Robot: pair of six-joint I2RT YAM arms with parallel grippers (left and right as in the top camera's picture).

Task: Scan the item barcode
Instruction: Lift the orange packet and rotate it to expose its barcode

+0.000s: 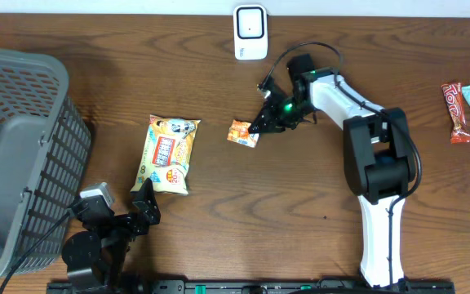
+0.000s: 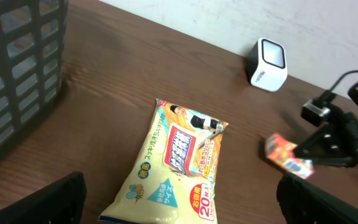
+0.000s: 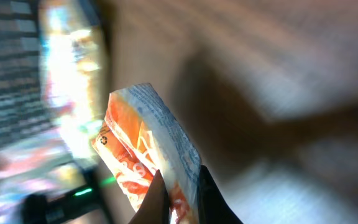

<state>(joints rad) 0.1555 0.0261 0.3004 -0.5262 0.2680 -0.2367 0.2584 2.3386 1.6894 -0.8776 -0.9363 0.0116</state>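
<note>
A small orange and white snack packet (image 1: 242,133) is pinched at its edge by my right gripper (image 1: 261,124), near the table's middle. In the right wrist view the packet (image 3: 148,146) stands between the two dark fingers (image 3: 156,199), which are shut on it. The white barcode scanner (image 1: 250,33) stands at the table's back edge; it also shows in the left wrist view as the scanner (image 2: 268,63). My left gripper (image 1: 141,208) sits at the front left, jaws wide open and holding nothing, just short of a yellow wipes pack (image 1: 168,153).
A grey mesh basket (image 1: 19,147) fills the left side. Two more snack packets (image 1: 467,109) lie at the far right edge. The yellow wipes pack (image 2: 176,165) lies just ahead of the left gripper.
</note>
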